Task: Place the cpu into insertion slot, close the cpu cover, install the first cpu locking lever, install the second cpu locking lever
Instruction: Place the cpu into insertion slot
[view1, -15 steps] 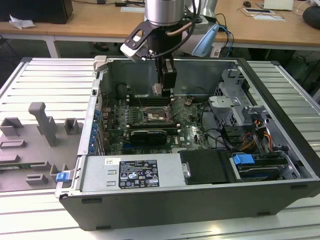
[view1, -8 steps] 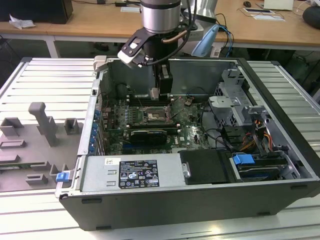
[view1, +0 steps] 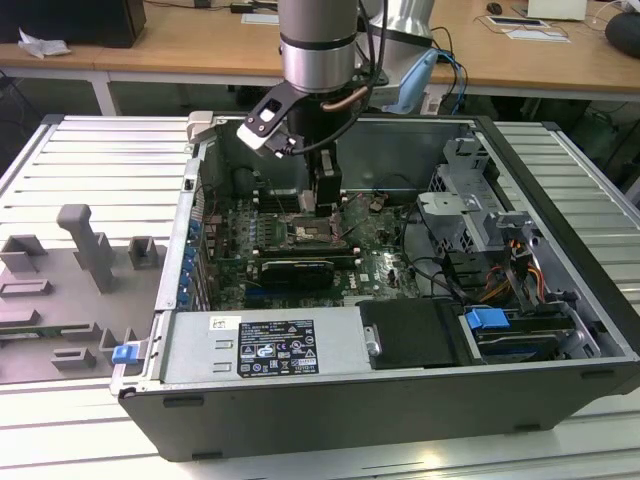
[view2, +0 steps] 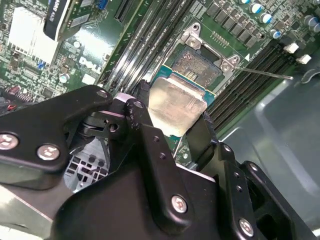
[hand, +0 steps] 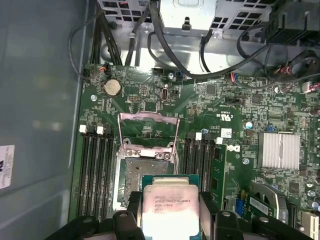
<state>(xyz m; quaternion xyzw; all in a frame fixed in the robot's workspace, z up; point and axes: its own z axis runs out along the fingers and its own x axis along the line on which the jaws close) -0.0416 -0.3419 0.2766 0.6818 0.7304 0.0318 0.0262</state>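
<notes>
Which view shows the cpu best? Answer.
The first wrist view: the cpu faces the camera squarely between the fingers. The second wrist view catches it slanted; in the exterior view it is too small.

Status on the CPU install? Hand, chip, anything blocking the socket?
Hand shut on the pale silver square cpu, above the green board. Silver-rimmed square insertion slot bare, chip not seated. Silvery metal-frame cpu cover flipped open; nothing blocking.

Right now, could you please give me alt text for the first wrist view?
The end effector grips a silver chip partly over the open socket on a green circuit board. The metal cover is flipped open.
</notes>
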